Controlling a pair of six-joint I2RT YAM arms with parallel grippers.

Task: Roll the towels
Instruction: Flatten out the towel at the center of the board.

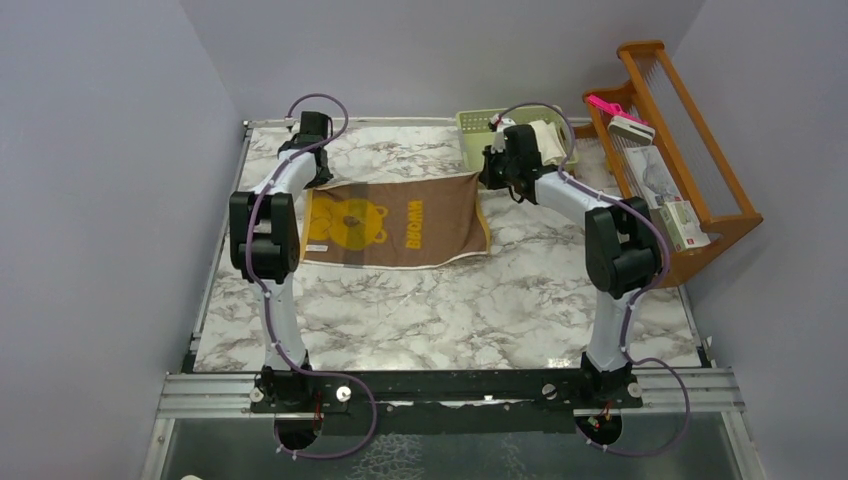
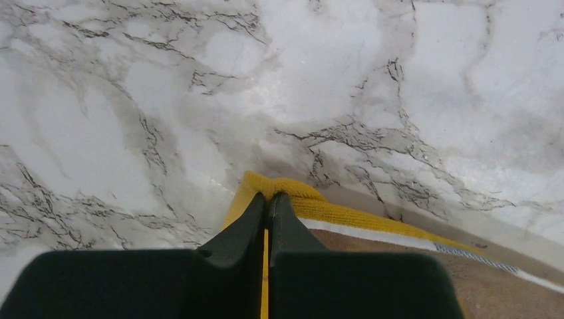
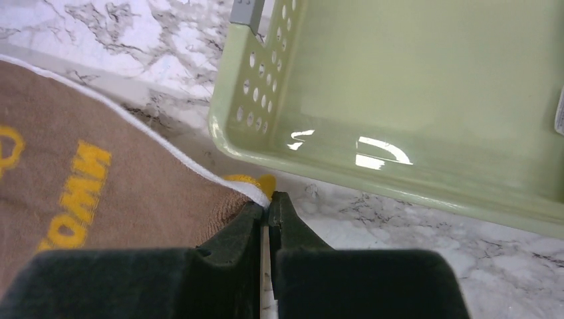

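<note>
The mustard-yellow towel with the bear print lies spread flat at the far middle of the table. My left gripper is shut on its far left corner; that gripper shows in the top view. My right gripper is shut on the far right corner, next to the basket; it shows in the top view. The towel's brown face with yellow lettering fills the left of the right wrist view. The cream-white towel lies bundled in the green basket.
The pale green plastic basket stands at the far right, its near rim just past my right fingers. A wooden rack with boxes and a pink item stands at the table's right edge. Purple walls close in on both sides and the back.
</note>
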